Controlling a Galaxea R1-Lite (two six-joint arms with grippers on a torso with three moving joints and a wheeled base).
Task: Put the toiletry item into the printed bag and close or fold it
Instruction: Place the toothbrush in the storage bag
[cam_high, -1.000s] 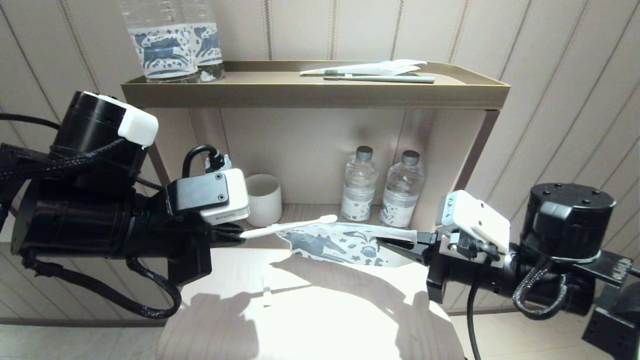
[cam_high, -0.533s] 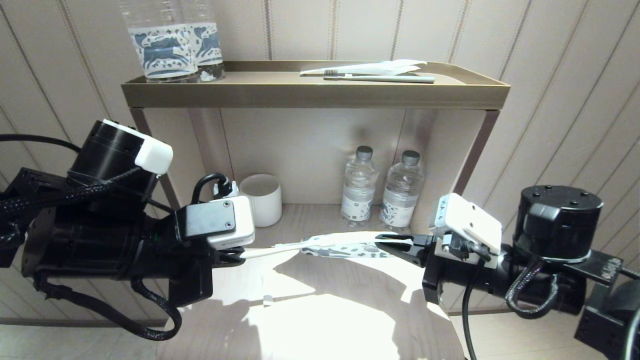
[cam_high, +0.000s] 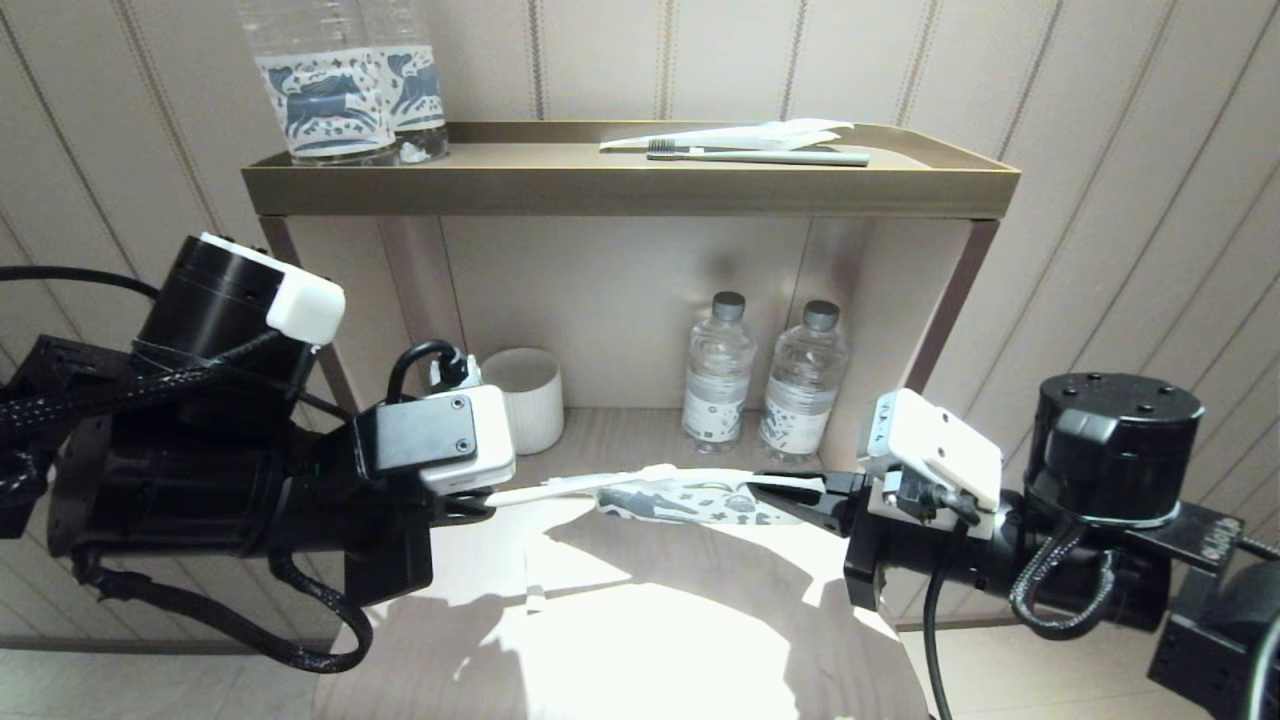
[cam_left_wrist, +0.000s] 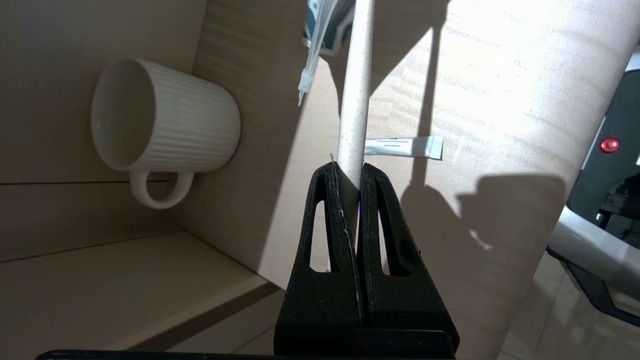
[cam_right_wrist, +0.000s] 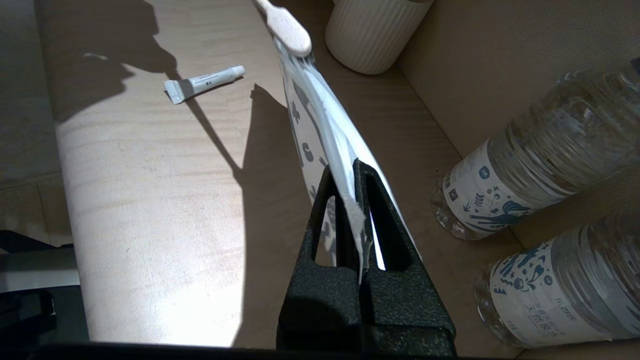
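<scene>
Left arm reaches in from left, forearm roughly level, wrist camera on top. Left gripper points right toward centre, fingers pinched tight on thin white handle. Right arm reaches in from right, forearm roughly level, gripper pointing left. Right gripper clamped on edge of flat printed pouch. Grippers face each other, apart.

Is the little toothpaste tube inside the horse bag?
No, the tube lies on the table, apart from the bag held in the right claw.
</scene>
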